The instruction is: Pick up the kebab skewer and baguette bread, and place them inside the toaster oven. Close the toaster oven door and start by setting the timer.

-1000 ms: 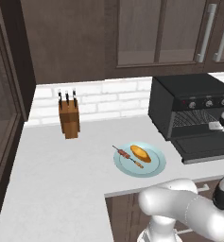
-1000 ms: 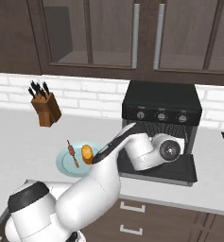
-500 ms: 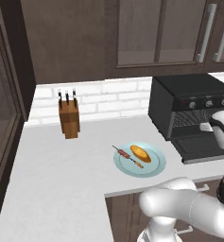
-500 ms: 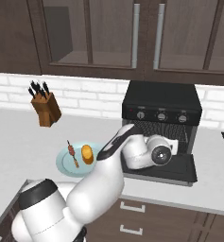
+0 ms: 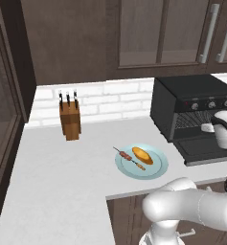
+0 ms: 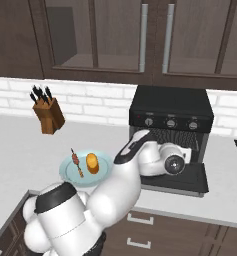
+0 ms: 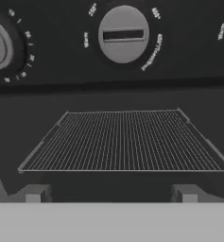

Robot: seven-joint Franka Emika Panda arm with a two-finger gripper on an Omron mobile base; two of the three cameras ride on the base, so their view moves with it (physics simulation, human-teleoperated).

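Pincer: my pincer (image 7: 111,194) stands wide with nothing between its tips, which rise low in the hand view facing straight into the oven mouth

Hand position: in the left base view my hand sits just in front of the toaster oven (image 5: 182,98), over the lowered door

Rack: the wire rack (image 7: 125,141) lies flat and bare ahead of me, so nothing has gone in yet

Knobs: a silver knob (image 7: 123,34) sits directly above the rack on the front panel, and another shows at the left edge; one of these row knobs is likely the timer I must set last

Toaster oven door: the toaster oven door (image 6: 182,177) hangs down, leaving the opening free for loading

Plate: a pale blue plate (image 5: 158,167) rests on the desk (image 5: 52,186) near the oven's open front, well apart from my pincer

Kebab skewer: the kebab skewer (image 5: 129,158) lies flat across the plate's left part, untouched

Baguette bread: the baguette bread (image 5: 142,155) lies just beside the skewer on the same plate

Knife block: a wooden knife block (image 5: 70,121) stands by the tiled wall, clear of my path

Judgement: I am at the wrong end of the job; with the oven ready, my next move calls for swinging back to the plate
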